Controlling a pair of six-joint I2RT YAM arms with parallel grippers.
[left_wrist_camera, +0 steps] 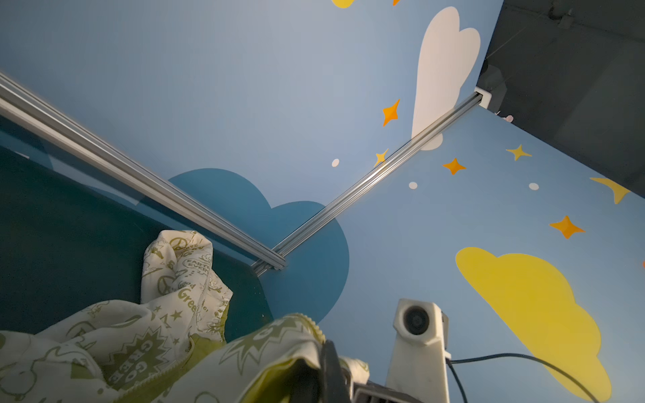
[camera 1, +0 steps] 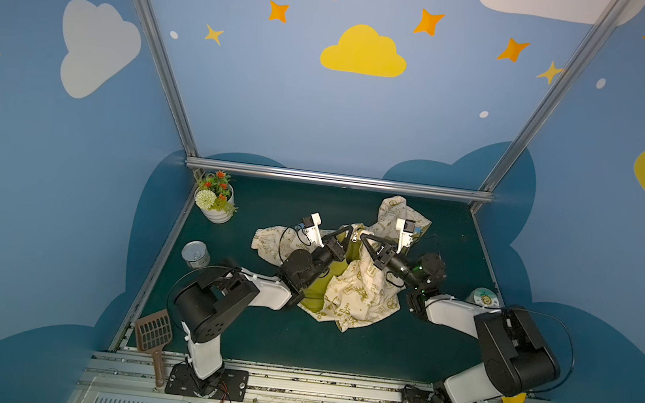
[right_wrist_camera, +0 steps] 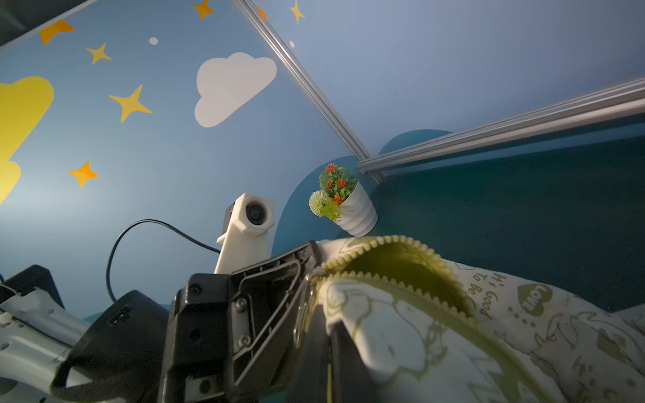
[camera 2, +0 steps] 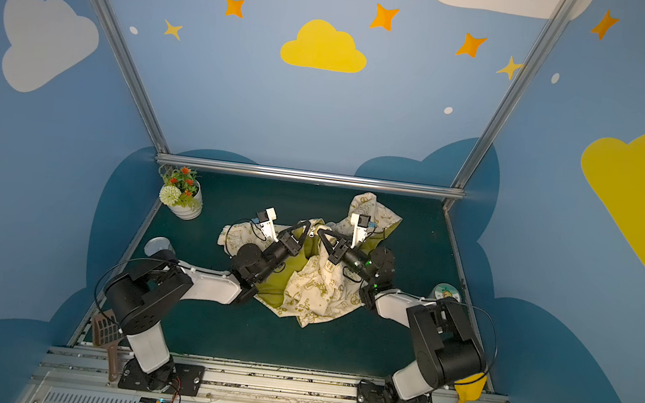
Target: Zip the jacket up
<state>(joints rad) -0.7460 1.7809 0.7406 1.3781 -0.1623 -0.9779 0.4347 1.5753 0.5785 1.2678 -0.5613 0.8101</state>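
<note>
My left gripper [camera 1: 349,230]: pinched on the jacket's [camera 1: 360,289] edge beside the zipper pull [camera 1: 354,238].
My right gripper [camera 1: 364,238]: clamped on the facing edge.
Jacket: crumpled mid-table [camera 1: 256,335], lifted between my arms, lining showing.

You can see the jacket [camera 1: 361,285] lying crumpled in the middle of the dark green table, cream with green drawings and words all over, its yellow-green inside showing, its zipper [right_wrist_camera: 394,275] open near the top, and that part lifted up off the table.
</note>
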